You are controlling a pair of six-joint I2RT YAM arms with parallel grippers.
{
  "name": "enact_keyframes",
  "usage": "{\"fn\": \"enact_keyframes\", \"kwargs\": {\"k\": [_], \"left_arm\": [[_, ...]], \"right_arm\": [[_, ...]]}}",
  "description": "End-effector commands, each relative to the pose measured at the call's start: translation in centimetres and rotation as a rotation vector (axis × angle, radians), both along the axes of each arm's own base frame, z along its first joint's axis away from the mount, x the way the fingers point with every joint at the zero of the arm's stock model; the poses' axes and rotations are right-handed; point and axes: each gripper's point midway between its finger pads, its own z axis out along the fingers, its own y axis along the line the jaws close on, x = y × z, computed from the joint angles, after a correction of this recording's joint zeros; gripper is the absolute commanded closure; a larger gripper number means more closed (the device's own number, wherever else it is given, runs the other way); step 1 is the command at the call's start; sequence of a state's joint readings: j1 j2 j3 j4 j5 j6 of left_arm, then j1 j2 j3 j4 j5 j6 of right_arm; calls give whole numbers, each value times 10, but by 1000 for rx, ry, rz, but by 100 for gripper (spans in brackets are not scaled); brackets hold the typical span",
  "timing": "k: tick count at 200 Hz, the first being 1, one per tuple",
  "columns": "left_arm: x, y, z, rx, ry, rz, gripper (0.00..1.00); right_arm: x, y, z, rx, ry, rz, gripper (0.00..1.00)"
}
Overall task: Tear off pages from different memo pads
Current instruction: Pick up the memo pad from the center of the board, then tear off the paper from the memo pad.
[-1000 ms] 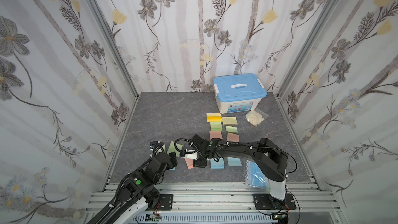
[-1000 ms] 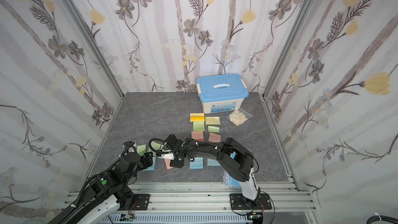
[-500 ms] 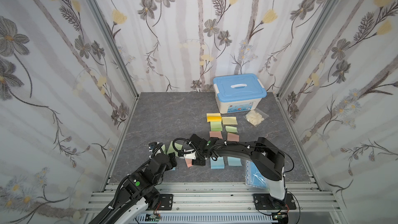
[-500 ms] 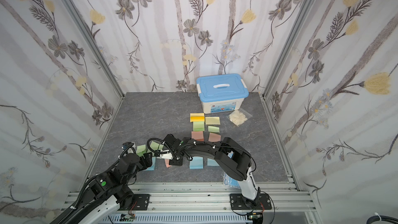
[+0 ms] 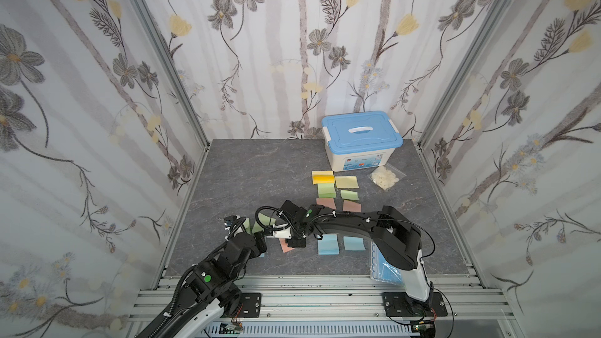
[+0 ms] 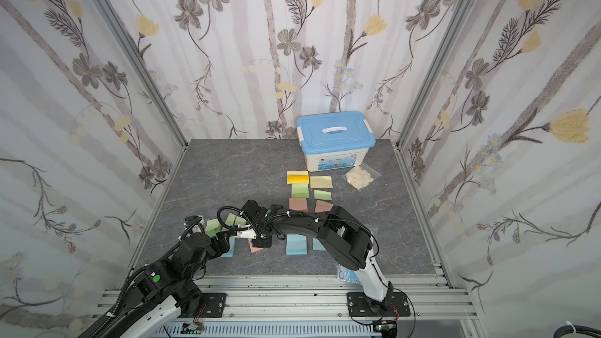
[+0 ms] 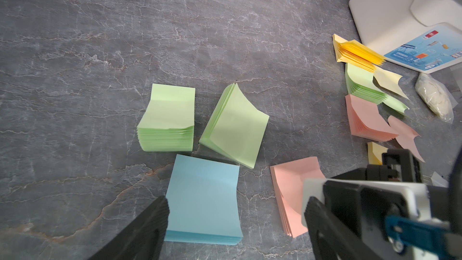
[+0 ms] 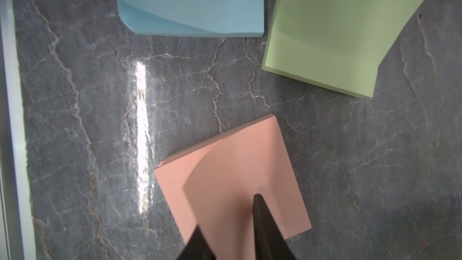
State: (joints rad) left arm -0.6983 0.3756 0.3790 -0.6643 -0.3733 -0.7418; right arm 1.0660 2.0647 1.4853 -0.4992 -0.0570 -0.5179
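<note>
Pinches curled pink top page (image 8: 225, 171) of thin square pink memo pad (image 8: 292, 183) in clenched right gripper (image 8: 228, 210), near side, left of centre. Holds left gripper (image 5: 258, 244) spread wide over square blue paper pad (image 7: 202, 191); two green paper pads (image 7: 167, 121) just beyond. Blocks the pinch from both top views with black right arm (image 5: 351, 222).

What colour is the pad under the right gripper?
Pink memo pad; its top page curls up into the right gripper. Clearest in the right wrist view.
</note>
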Motion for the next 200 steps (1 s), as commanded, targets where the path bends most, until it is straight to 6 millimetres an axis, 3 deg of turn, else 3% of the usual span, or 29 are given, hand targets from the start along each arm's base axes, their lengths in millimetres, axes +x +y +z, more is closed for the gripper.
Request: {"fn": "enact_keyframes", "kwargs": {"k": [1, 28, 58, 91, 129, 132, 139, 173, 188, 191, 200], "left_arm": [[0, 5, 0, 0, -5, 30, 12], [0, -10, -1, -40, -7, -43, 9], [3, -64, 11, -195, -55, -276, 3], [-1, -105, 37, -294, -121, -483, 0], [-10, -119, 62, -339, -206, -604, 0], [-11, -121, 63, -345, -210, -613, 0], [-14, -125, 65, -367, -217, -643, 0], [-33, -145, 85, -477, -277, -793, 4], [-36, -147, 91, -494, -295, -816, 9], [-36, -148, 92, -496, -299, -817, 11], [-36, -147, 94, -500, -306, -813, 19]], "right_arm": [[-3, 1, 3, 2, 11, 37, 100], [-2, 0, 45, 117, 47, 11, 100], [-8, -9, 100, 254, 61, 47, 100], [-15, -26, 131, 337, 80, 77, 100], [-39, -35, 163, 432, 165, 126, 100], [-43, -37, 176, 461, 158, 138, 100], [-49, -39, 183, 486, 176, 154, 100], [-75, -45, 207, 569, 259, 226, 100], [-81, -47, 216, 594, 275, 240, 100], [-71, -51, 216, 599, 269, 213, 100], [-67, -53, 219, 604, 265, 199, 100]]}}
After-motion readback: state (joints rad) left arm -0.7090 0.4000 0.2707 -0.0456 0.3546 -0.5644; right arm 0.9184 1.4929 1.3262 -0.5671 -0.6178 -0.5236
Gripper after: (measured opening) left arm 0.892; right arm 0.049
